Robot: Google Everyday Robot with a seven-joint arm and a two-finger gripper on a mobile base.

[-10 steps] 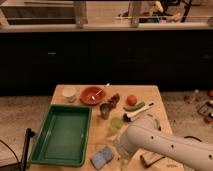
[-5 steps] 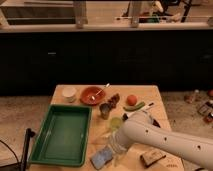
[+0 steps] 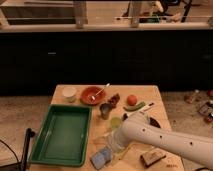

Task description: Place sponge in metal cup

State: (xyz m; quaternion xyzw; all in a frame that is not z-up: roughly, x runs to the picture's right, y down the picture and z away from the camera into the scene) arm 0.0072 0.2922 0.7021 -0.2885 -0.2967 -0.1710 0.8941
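Note:
The pale blue-grey sponge [image 3: 101, 159] lies flat near the table's front edge, right of the green tray. The small grey metal cup [image 3: 105, 110] stands upright in the middle of the table, behind the sponge. My white arm comes in from the lower right. Its gripper [image 3: 112, 146] is low over the table, just above and to the right of the sponge, at its far corner. The arm hides part of the table behind the sponge.
A green tray [image 3: 62, 134] fills the left side. A white cup [image 3: 69, 93], a red bowl with a spoon [image 3: 92, 95], an orange [image 3: 131, 100] and a green item [image 3: 135, 106] sit at the back. A translucent yellow-green cup [image 3: 116, 123] stands by the arm. A brown block [image 3: 152, 157] lies front right.
My arm has reached left and down, bringing the gripper from the table's middle right to the sponge. The sponge and the metal cup have stayed in place.

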